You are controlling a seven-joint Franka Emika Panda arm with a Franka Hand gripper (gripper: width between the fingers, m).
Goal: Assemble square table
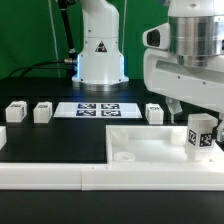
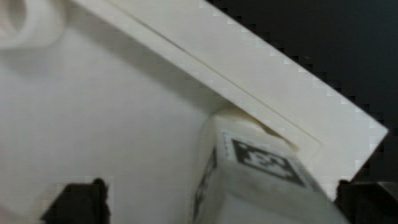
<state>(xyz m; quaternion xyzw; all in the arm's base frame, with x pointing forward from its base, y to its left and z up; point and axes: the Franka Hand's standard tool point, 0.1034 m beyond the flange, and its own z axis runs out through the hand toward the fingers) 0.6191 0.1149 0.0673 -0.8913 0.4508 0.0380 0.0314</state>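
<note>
The square table's white slab (image 1: 150, 146) lies at the front on the exterior view's right, with a round corner socket (image 1: 122, 157) showing. A short white tagged leg (image 1: 200, 135) stands upright on its right corner. My gripper (image 1: 188, 110) hangs just above that leg. In the wrist view the leg (image 2: 267, 165) stands between my dark fingers (image 2: 75, 202), which are spread wide with a clear gap on one side. The gripper (image 2: 221, 205) is open and holds nothing. The slab's edge (image 2: 214, 70) runs diagonally past the leg.
Three loose legs lie along the back: two at the exterior view's left (image 1: 17, 112) (image 1: 42, 112) and one nearer the middle (image 1: 153, 112). The marker board (image 1: 98, 110) lies between them. The white L-shaped border wall (image 1: 45, 175) runs along the front. The robot base (image 1: 100, 55) stands behind.
</note>
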